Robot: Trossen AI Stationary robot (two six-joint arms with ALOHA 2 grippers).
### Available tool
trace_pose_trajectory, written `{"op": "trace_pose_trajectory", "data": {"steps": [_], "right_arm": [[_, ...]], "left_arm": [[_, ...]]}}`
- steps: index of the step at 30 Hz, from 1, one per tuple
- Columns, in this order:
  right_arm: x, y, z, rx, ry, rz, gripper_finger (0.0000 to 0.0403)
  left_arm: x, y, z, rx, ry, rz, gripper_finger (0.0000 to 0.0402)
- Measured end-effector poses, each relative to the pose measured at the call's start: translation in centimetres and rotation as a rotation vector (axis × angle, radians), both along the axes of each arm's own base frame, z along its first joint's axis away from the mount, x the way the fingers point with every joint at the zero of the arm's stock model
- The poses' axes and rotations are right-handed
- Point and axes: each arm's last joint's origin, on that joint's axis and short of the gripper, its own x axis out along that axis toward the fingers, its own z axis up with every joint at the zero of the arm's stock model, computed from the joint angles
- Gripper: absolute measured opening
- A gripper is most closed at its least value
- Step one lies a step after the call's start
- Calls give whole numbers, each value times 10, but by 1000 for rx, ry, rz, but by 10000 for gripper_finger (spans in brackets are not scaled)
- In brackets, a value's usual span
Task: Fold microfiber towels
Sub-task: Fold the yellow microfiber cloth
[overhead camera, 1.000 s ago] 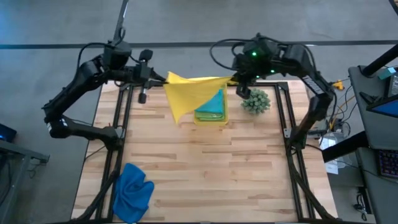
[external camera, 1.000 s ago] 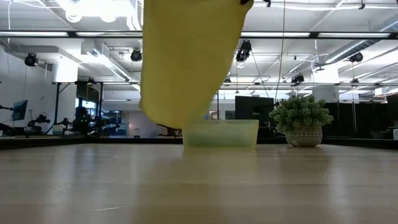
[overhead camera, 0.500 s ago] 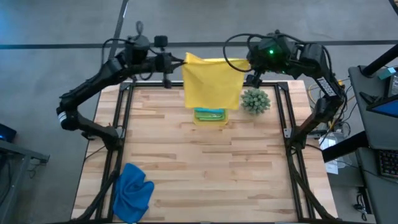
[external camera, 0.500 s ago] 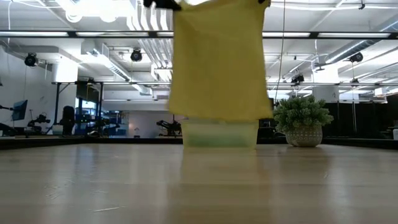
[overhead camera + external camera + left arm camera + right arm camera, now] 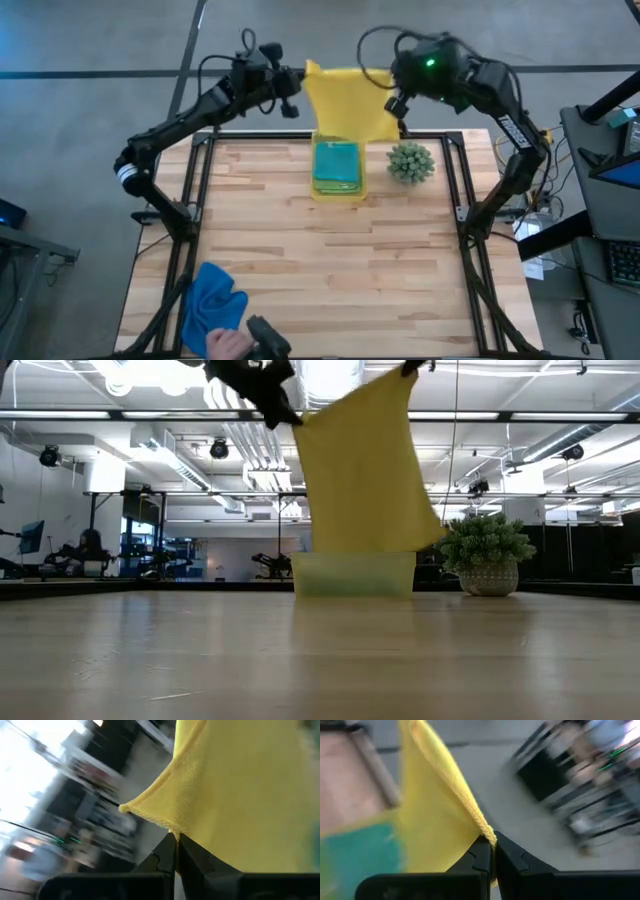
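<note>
Left gripper (image 5: 296, 80) clamped on one top corner of the yellow towel (image 5: 348, 98), right gripper (image 5: 393, 88) pinching the other. Towel hangs spread between them above the table's far edge, over the bin (image 5: 338, 190) holding the teal towel (image 5: 337, 165). Blue towel (image 5: 214, 305) crumpled at near-left corner.
</note>
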Motion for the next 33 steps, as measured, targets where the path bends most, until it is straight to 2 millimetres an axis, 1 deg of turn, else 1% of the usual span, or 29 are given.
{"op": "trace_pose_trajectory", "data": {"steps": [2, 4, 6, 8, 12, 16, 18, 21, 24, 27, 30, 33], "right_arm": [[5, 1, -20, 93, 70, -15, 8], [15, 7, -46, 164, 157, -25, 8], [23, 19, -68, 212, 193, -18, 8], [26, 36, -87, 235, 197, 7, 8], [22, 73, -125, 295, 173, 35, 8], [11, 114, -160, 388, 96, 67, 8], [4, 135, -173, 432, 52, 94, 8], [-2, 163, -197, 490, 15, 121, 8], [-7, 185, -217, 549, -22, 131, 8], [-11, 203, -239, 597, -20, 127, 8], [-15, 218, -258, 634, -13, 128, 8], [-21, 233, -273, 678, 17, 119, 8]], "left_arm": [[-1, -5, -19, -106, 72, 1, 0], [-2, -16, -42, -207, 131, -3, 0], [-6, -30, -66, -279, 156, -5, 0], [-12, -47, -82, -291, 141, -7, 0], [-33, -90, -103, -317, 48, -35, 0], [-53, -137, -121, -409, -35, -92, 0], [-60, -161, -126, -459, -83, -132, 0], [-65, -194, -138, -529, -106, -178, 0], [-64, -222, -152, -599, -90, -209, 0], [-54, -245, -169, -669, -47, -233, 0], [-38, -264, -190, -733, -22, -248, 0], [-18, -283, -209, -801, -58, -273, 0]]}}
